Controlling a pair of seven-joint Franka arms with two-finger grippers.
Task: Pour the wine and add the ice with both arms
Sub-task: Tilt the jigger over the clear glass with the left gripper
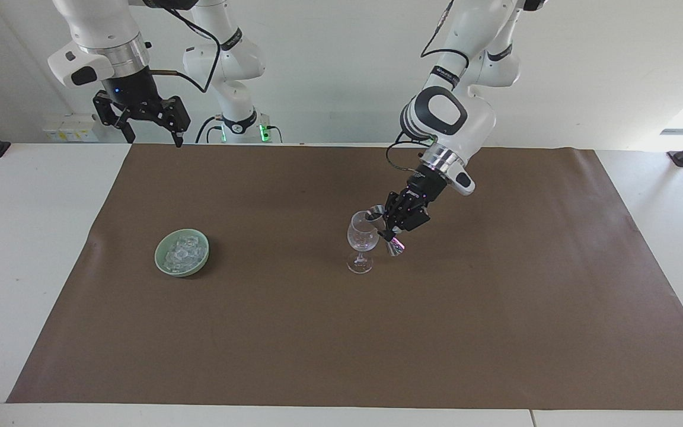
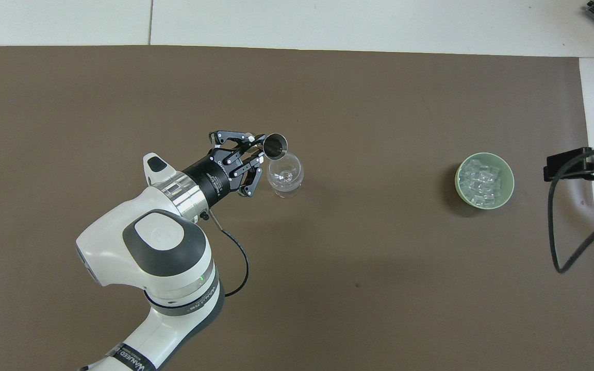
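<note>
A clear stemmed wine glass [image 1: 362, 238] [image 2: 285, 175] stands upright near the middle of the brown mat. My left gripper [image 1: 393, 227] [image 2: 257, 154] is shut on a small steel jigger [image 1: 385, 231] [image 2: 275, 146]. The jigger hangs tilted, with its mouth at the glass's rim. I cannot make out any wine in the jigger or in the glass. The ice [image 1: 182, 252] [image 2: 484, 180] lies heaped in a pale green bowl [image 1: 159, 261] [image 2: 458, 181] toward the right arm's end. My right gripper [image 1: 155, 137] waits open, high over the mat's edge by its base.
The brown mat [image 1: 341, 332] [image 2: 121, 82] covers most of the white table [image 1: 27, 237]. A black cable [image 2: 560, 226] and part of the right arm's hand [image 2: 580, 164] reach in beside the bowl.
</note>
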